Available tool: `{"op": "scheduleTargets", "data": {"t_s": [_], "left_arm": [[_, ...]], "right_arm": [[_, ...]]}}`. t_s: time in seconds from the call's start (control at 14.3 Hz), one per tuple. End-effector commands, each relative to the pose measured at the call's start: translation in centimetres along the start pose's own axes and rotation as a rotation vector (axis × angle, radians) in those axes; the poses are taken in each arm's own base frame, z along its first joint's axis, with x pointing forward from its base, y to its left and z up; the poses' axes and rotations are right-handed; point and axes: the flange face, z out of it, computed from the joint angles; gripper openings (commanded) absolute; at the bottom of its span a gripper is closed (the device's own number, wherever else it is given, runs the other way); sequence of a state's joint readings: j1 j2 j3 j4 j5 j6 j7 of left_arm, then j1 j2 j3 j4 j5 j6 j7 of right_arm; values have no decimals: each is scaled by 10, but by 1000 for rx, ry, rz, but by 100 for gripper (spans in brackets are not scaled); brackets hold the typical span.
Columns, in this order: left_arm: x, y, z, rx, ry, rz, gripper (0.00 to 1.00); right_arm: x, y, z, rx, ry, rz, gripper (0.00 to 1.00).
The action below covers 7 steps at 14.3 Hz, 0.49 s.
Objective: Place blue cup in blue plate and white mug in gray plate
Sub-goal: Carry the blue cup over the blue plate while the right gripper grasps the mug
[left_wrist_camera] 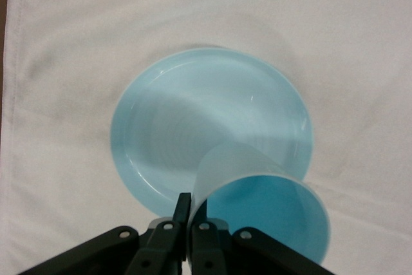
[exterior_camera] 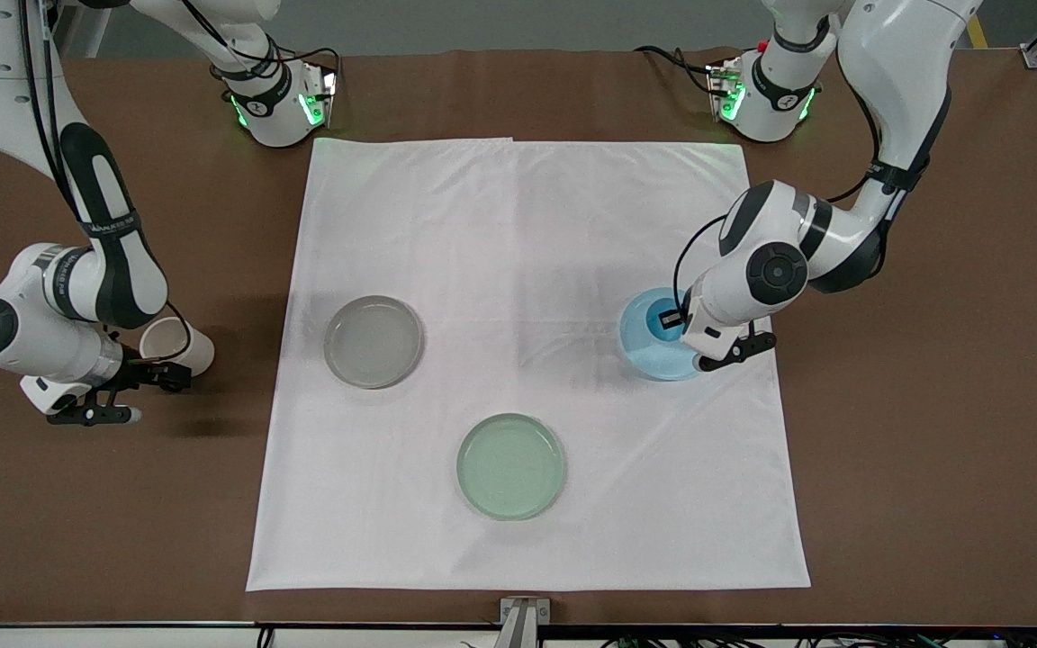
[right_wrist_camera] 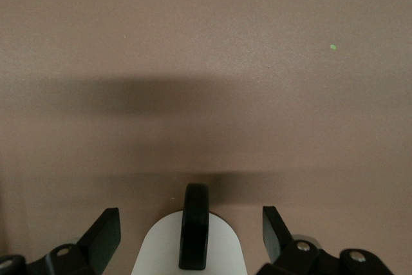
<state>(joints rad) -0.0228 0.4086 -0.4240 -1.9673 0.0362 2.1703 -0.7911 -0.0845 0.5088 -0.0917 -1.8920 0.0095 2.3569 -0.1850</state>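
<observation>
- The left gripper (exterior_camera: 724, 351) is hanging over the blue plate (exterior_camera: 653, 360), at the left arm's end of the white cloth (exterior_camera: 527, 270).
- In the left wrist view its fingers (left_wrist_camera: 183, 209) are pinching the rim of the blue cup (left_wrist_camera: 261, 207): one finger is sitting outside the wall, the other inside, closed tight on the thin wall.
- The blue cup is tilting, mouth facing the wrist camera, over the plate's (left_wrist_camera: 193, 127) rim area; whether its base is touching the plate cannot be told.
- The right gripper (exterior_camera: 113, 396) is sitting low over the bare brown table (exterior_camera: 77, 504), off the cloth at the right arm's end.
- Its fingers (right_wrist_camera: 106, 236) are standing wide apart, one to each side of the white mug (right_wrist_camera: 190, 246), touching neither side; the black handle (right_wrist_camera: 195, 223) is showing midway between them.
- The white mug (exterior_camera: 178, 346) is standing on the table, off the cloth, well apart from the gray plate (exterior_camera: 374, 341).
- The gray plate is lying on the cloth; the pale green plate (exterior_camera: 510, 465) is lying nearer the front camera.
</observation>
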Motion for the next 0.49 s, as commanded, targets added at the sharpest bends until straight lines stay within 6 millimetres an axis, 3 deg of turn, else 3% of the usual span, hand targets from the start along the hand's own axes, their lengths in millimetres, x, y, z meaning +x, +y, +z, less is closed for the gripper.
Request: {"op": "scheduleTargets", "data": {"t_s": [0.0,0.21,0.42], "left_arm": [[-3,-6,-4,15,18,-10,0],[3,-21,-8,16,21,-22,0],[1,-25,0,28,9,-24,0]], "right_arm": [[2,3,-2,18,9,-1,83],[1,3,-1,21,3,1,68],[0,3,0,22,0,1,55]]}}
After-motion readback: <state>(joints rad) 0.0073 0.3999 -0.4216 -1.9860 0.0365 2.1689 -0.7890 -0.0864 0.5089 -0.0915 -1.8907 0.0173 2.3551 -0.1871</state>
